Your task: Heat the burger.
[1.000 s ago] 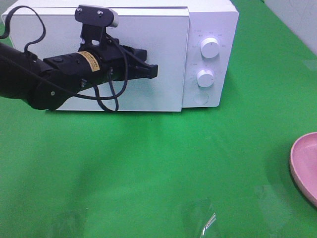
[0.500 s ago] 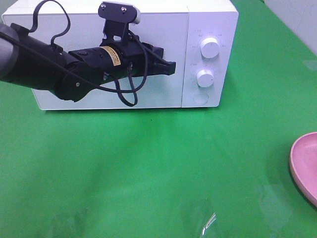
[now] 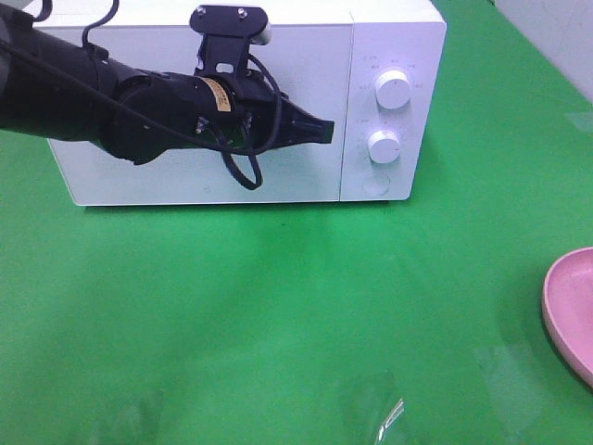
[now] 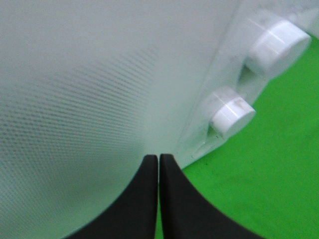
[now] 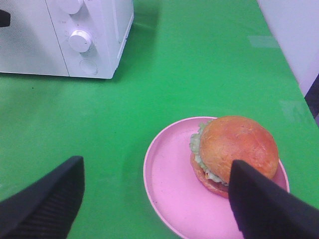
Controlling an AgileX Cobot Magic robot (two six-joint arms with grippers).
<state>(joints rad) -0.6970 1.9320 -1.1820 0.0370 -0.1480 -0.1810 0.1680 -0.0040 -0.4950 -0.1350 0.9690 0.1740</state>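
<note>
Burger (image 5: 233, 152) on the pink plate (image 5: 172, 191) looks soft and stacked, best pinched gently across both buns by the released right end effector (image 5: 154, 199), while the clenched left end effector (image 3: 320, 131) meets the microwave (image 3: 389, 37) door.

Left arm enters from upper left of exterior high view, stretched horizontally toward frame centre. Left gripper (image 3: 324, 132) closed, fingers (image 4: 144, 199) pressed together, tips pointing right. Right gripper (image 5: 154, 199) spread wide, empty, fingers (image 5: 45, 204) at lower frame corners.
</note>
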